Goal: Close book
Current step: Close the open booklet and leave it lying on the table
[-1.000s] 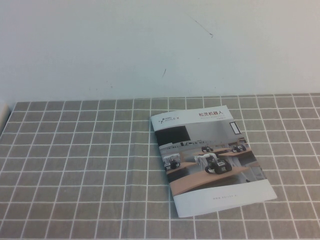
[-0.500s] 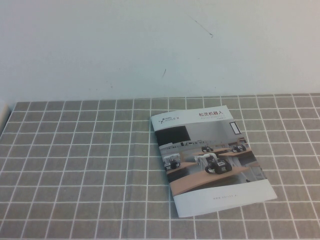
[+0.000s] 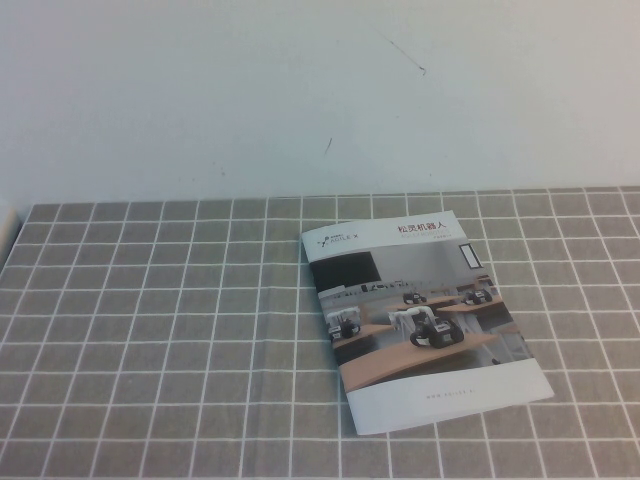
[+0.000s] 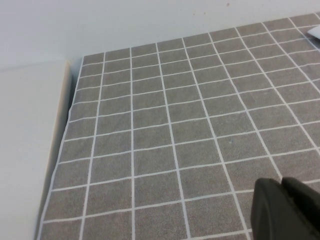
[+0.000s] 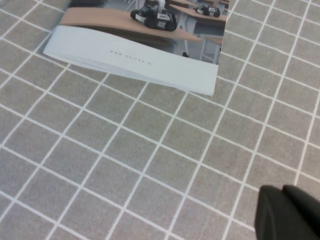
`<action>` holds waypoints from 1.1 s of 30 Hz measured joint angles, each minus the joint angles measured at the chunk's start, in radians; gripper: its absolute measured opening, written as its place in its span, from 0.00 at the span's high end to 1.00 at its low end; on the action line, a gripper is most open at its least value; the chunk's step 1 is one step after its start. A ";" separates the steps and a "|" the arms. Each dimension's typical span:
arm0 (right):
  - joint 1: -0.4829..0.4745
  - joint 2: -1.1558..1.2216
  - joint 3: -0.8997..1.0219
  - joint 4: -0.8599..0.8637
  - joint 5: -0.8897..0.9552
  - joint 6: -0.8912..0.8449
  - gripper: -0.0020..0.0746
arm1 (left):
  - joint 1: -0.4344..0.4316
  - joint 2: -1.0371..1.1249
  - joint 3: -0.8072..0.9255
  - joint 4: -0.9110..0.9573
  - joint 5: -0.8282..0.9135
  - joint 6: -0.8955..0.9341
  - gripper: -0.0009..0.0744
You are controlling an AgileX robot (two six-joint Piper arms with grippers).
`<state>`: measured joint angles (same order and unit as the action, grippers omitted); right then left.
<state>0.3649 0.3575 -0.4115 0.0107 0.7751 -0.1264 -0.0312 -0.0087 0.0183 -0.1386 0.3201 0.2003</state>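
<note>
Lying flat and shut, front cover up: one thin softcover booklet [image 3: 425,320] with a white cover, a wide photo band of small robots on wooden desks, a logo and dark title line at the head, and a small printed line in the white foot band. Position: on the grey cloth with a white grid [image 3: 150,330], on the cloth's right half, skewed against the grid lines, spine toward the cloth's middle.

Backdrop: plain white wall [image 3: 300,90] along the cloth's far edge, with a few faint dark marks.

High view: whole booklet and most of the cloth; neither arm appears.

Right wrist view: foot band and lower photo of the booklet at close range, page edges slightly wavy. Right gripper [image 5: 283,205], black, is over bare cloth on the near side of the booklet, fingertips pressed together, holding nothing.

Left wrist view: left gripper [image 4: 282,200], black, is over bare cloth on its left part, fingertips together, holding nothing. A white raised surface [image 4: 25,150] borders the cloth's left edge.
</note>
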 joint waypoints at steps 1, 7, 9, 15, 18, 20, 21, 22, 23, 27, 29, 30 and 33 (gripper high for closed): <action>0.000 0.000 0.000 0.000 0.000 0.000 0.98 | 0.000 0.000 0.000 0.000 0.000 0.000 0.99; 0.000 0.000 0.000 0.000 0.000 0.000 0.98 | 0.000 -0.001 0.000 0.001 0.000 0.000 0.99; 0.000 0.000 0.000 0.000 0.000 0.000 0.98 | 0.000 -0.001 0.000 0.001 0.000 -0.002 0.99; 0.000 0.000 0.000 0.000 0.000 0.000 0.98 | 0.000 -0.001 0.000 0.001 0.000 -0.009 0.99; 0.000 0.000 0.000 0.000 0.000 0.000 0.98 | 0.000 -0.002 0.000 0.001 0.000 -0.009 0.99; 0.000 0.000 0.000 0.000 0.000 0.000 0.98 | 0.000 -0.004 0.000 0.001 0.000 -0.009 0.99; 0.000 0.000 0.000 0.000 0.000 0.000 0.98 | 0.000 -0.004 0.000 0.001 0.000 -0.009 0.99; 0.000 0.000 0.000 0.000 0.000 0.000 0.98 | 0.000 -0.004 0.000 0.001 0.000 -0.009 0.99; 0.000 0.000 0.000 0.000 0.000 0.000 0.98 | 0.000 -0.004 0.000 0.001 0.000 -0.009 0.99; 0.000 0.000 0.000 0.000 0.000 0.000 0.98 | 0.000 -0.004 0.000 0.001 0.002 -0.009 0.99; 0.000 0.000 0.000 0.000 0.000 0.000 0.98 | 0.000 -0.004 0.000 0.001 0.002 -0.009 0.99; 0.000 -0.002 0.002 0.000 -0.003 0.000 0.98 | 0.000 -0.004 0.000 0.001 0.002 -0.009 0.99; -0.003 -0.034 0.029 -0.020 -0.048 -0.019 0.98 | 0.000 -0.004 0.000 0.001 0.002 -0.009 0.99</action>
<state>0.3622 0.3233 -0.3820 -0.0089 0.7272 -0.1457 -0.0312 -0.0124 0.0183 -0.1381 0.3218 0.1916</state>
